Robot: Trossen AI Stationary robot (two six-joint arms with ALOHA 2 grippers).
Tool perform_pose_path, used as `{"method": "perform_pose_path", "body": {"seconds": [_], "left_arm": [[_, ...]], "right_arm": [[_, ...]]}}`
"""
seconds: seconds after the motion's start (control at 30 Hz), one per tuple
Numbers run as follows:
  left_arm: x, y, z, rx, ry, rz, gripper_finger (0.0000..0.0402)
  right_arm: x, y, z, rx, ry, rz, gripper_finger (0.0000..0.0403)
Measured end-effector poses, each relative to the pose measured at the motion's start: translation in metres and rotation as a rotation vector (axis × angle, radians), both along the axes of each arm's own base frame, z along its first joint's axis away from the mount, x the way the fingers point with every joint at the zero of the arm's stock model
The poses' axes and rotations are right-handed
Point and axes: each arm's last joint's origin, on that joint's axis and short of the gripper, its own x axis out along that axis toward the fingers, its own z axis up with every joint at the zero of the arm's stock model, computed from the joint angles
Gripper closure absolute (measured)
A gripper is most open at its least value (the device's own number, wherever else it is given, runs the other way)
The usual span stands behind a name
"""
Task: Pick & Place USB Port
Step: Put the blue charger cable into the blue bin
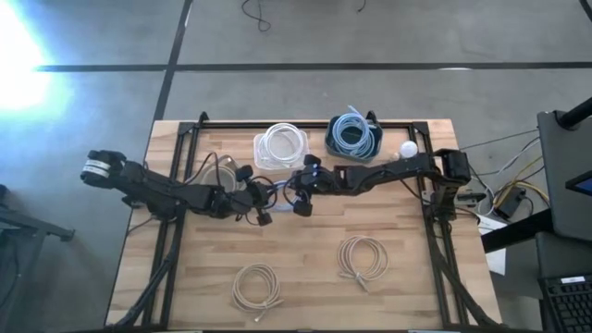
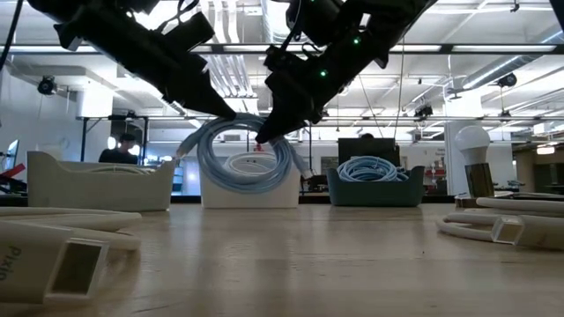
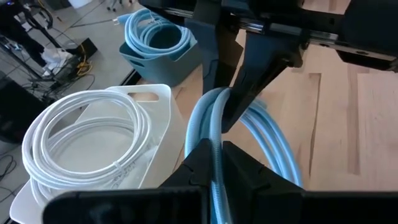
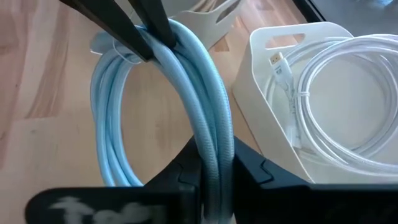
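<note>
Above the middle of the wooden table [image 1: 305, 250], two robot arms hold one coil of light blue cable [image 2: 242, 157] between them, clear of the tabletop. The left gripper [image 3: 214, 163] is clamped on the strands of the coil, and the right gripper [image 4: 214, 163] is clamped on the same bundle from the other side, its fingers pressed tight around the cable. Seen from table height, the coil hangs as an upright loop in front of a white bin [image 2: 249, 187], with both arms reaching down to its upper part.

From overhead, the left gripper [image 1: 248, 199] and right gripper [image 1: 303, 190] meet close together near the table's centre, just in front of the white bin [image 1: 280, 148], which holds a coiled white cable [image 1: 283, 142]. Beside that bin stands a dark blue-grey bin [image 1: 354, 137] filled with more light blue cable. A white light bulb [image 1: 408, 149] stands near the right arm's base at the table's far right.

Nearer the front edge, two beige cable coils lie flat and well apart from the grippers, one [image 1: 256, 285] to the left and one [image 1: 363, 258] to the right. A person [image 2: 123, 150] is visible far back in the room.
</note>
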Motion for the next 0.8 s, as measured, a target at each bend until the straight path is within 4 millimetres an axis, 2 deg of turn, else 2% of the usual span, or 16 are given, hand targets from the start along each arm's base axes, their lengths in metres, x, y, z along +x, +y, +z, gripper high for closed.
{"method": "perform_pose_path", "body": {"seconds": [0.27, 0.6, 0.8], "left_arm": [[0.0, 0.0, 0.001, 0.006, -0.008, 0.012, 0.0368], [0.0, 0.004, 0.002, 0.033, -0.017, 0.069, 0.0282], [0.0, 0.005, 0.002, 0.039, -0.021, 0.082, 0.0255]], "right_arm": [[-0.008, -0.001, 0.012, -0.01, -0.003, -0.058, 0.0358], [-0.017, -0.002, 0.012, -0.013, 0.086, -0.089, 0.0358], [-0.039, -0.007, 0.026, -0.134, 0.174, -0.283, 0.0354]]}}
